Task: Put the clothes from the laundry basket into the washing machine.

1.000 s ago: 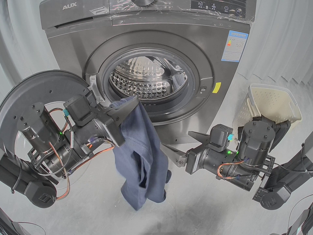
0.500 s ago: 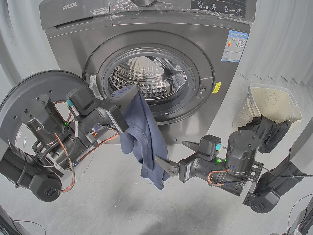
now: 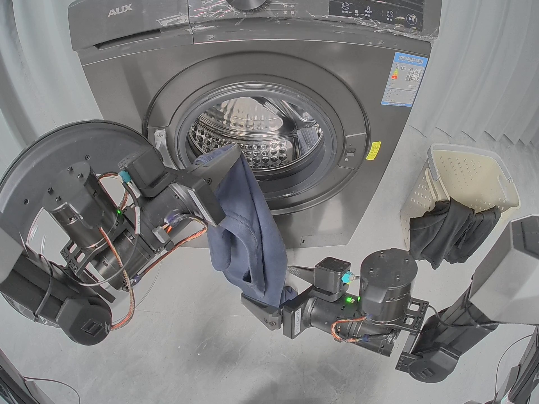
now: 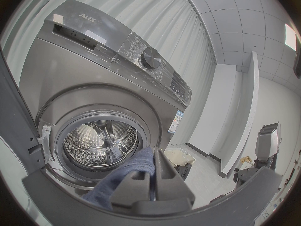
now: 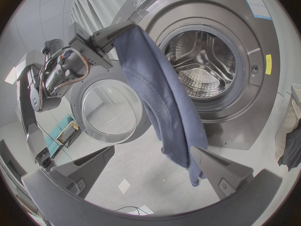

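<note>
Left claw (image 3: 226,156): pressed together, pinching the top edge of a blue garment (image 3: 247,225). The claw sits level with the lower rim of the washing machine's round opening, just in front of it. The garment hangs straight down from the pinch, bunched and folded, outside the drum (image 3: 252,124), with its lower end clear of the floor.

Right claw (image 3: 276,293): spread wide, holding nothing. It is low, near the floor, and points toward the hanging cloth. The garment's lower end hangs between the two fingers, close against one of them; I cannot tell whether it touches.

Washing machine (image 3: 337,85): grey front-loader. Its door (image 3: 67,147) is swung fully open to the robot's left, behind the left arm. No clothes are visible in the drum.

Laundry basket (image 3: 477,175): cream, perforated, on the floor to the right of the machine. A dark garment (image 3: 449,225) is draped over its near rim and hangs down the outside.
</note>
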Robot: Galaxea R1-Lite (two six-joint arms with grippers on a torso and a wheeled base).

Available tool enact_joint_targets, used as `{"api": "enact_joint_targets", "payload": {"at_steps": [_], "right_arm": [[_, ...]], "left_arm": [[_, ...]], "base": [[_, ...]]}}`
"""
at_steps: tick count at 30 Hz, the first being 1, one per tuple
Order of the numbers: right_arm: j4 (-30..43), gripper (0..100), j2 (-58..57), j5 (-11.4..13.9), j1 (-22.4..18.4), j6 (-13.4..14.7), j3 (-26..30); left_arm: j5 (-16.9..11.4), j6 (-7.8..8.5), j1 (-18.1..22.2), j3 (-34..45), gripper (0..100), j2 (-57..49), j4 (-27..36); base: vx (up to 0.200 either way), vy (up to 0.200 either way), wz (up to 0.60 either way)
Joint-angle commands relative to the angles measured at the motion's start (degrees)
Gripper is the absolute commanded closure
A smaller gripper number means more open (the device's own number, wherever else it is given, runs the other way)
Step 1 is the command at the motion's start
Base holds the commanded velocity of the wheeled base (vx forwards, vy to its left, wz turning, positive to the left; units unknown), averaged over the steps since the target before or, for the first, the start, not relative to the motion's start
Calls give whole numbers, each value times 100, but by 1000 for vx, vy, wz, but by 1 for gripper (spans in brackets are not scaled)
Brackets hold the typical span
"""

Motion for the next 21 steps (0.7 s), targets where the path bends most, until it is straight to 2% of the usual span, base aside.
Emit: {"api": "enact_joint_targets", "payload": {"at_steps": [1,13,21], "right_arm": [[-116,0,493,1,24,-9,-230],[-196,0,1390,-8,33,-62,-942],[-406,0,1864,-8,-161,-255,-1513]], "left_arm": [[1,-1,3,-10,100,45,-19],[1,-1,3,-45,100,-8,-28],[1,-10,12,-28,100,1,-125]], "base": [[0,0,0],[0,0,0],[0,0,0]]}}
